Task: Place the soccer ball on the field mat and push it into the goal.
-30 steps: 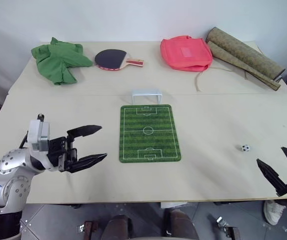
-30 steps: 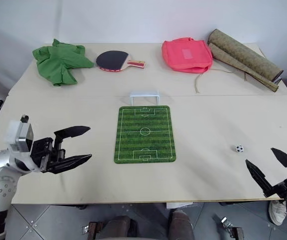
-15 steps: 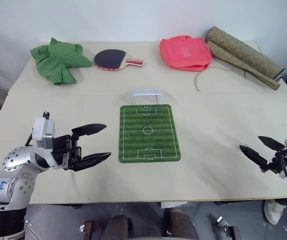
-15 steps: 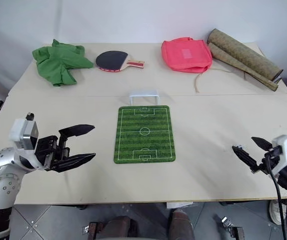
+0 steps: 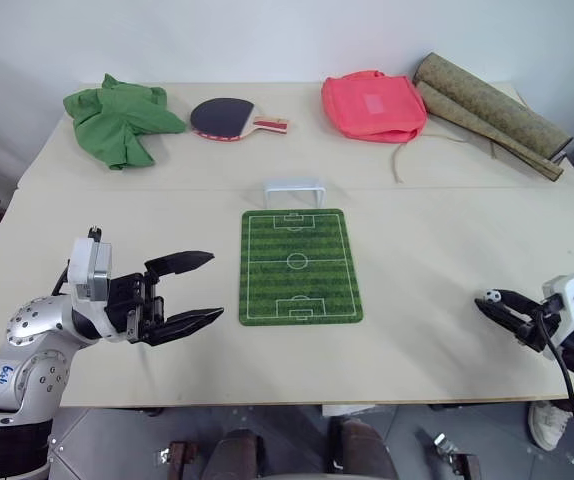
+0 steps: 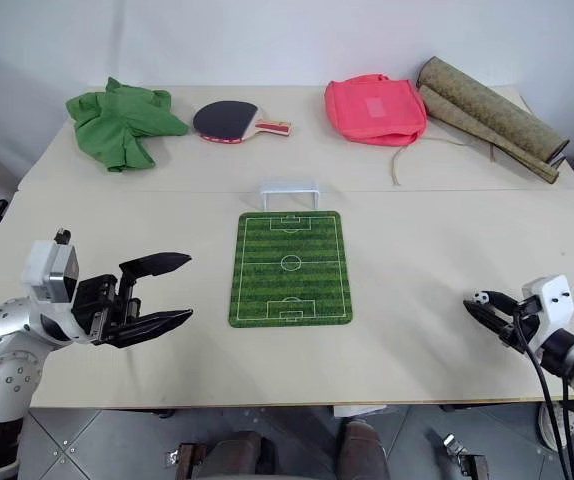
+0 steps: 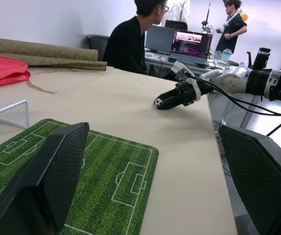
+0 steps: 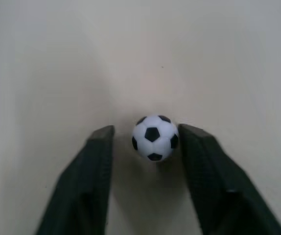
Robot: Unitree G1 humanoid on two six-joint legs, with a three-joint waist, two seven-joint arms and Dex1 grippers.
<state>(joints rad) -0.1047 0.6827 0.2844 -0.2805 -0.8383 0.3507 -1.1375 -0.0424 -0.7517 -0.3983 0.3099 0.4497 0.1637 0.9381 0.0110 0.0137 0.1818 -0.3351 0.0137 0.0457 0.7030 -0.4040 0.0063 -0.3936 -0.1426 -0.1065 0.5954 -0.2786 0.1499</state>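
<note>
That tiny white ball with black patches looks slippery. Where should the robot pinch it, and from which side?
Across its widest middle, one finger on each side. The tiny white soccer ball with black patches is round, so any pair of opposite points works. It sits on the bare beige table, so a low approach along the surface suits, as the right gripper is doing, fingers straddling it.

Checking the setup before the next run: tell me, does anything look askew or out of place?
The green cloth lies crumpled rather than folded. Otherwise nothing stands out: the field mat lies flat and square, and the goal stands upright just beyond its far end.
</note>
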